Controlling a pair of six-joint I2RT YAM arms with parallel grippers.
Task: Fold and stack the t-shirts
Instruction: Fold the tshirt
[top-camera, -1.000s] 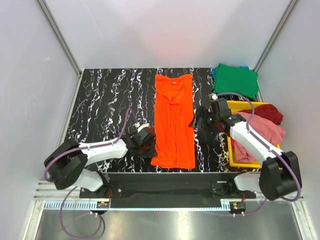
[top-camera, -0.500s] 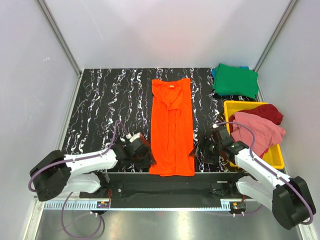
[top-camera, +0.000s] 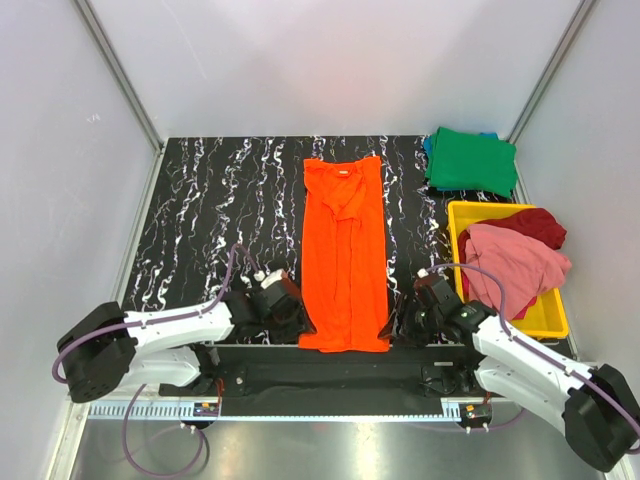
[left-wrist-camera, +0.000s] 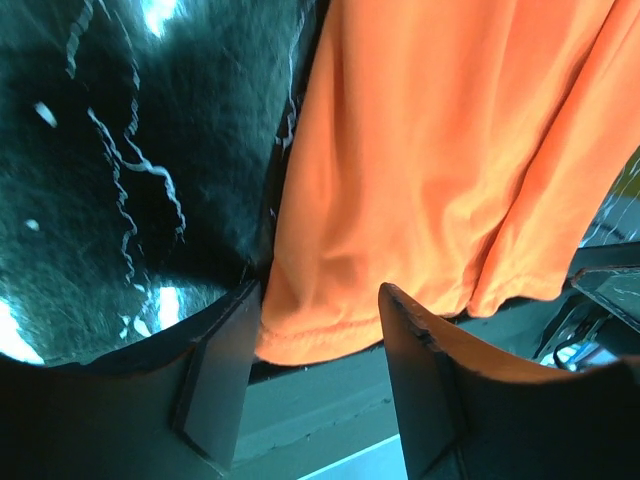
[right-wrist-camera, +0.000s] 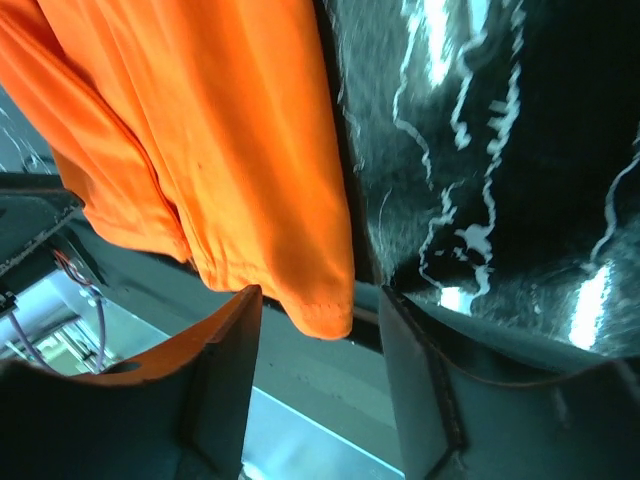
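The bright orange t-shirt (top-camera: 345, 255) lies as a long narrow strip down the middle of the black marbled table, its bottom hem hanging over the near edge. My left gripper (top-camera: 292, 322) is open at the hem's left corner; in the left wrist view (left-wrist-camera: 318, 330) the hem (left-wrist-camera: 330, 335) sits between the jaws, untouched. My right gripper (top-camera: 398, 322) is open at the hem's right corner; in the right wrist view (right-wrist-camera: 318, 320) the corner (right-wrist-camera: 325, 310) hangs between the jaws. A green t-shirt (top-camera: 470, 160) lies folded on a blue one at the back right.
A yellow tray (top-camera: 552, 318) at the right holds a pink t-shirt (top-camera: 515, 262) and a dark red one (top-camera: 540, 224). White walls close in the table (top-camera: 210, 220) on three sides. The table's near edge runs just under both grippers.
Both grippers came down along the shirt's sides to the near hem corners, the right one from mid-table. The shirt's strip has straightened and shifted slightly toward the near edge.
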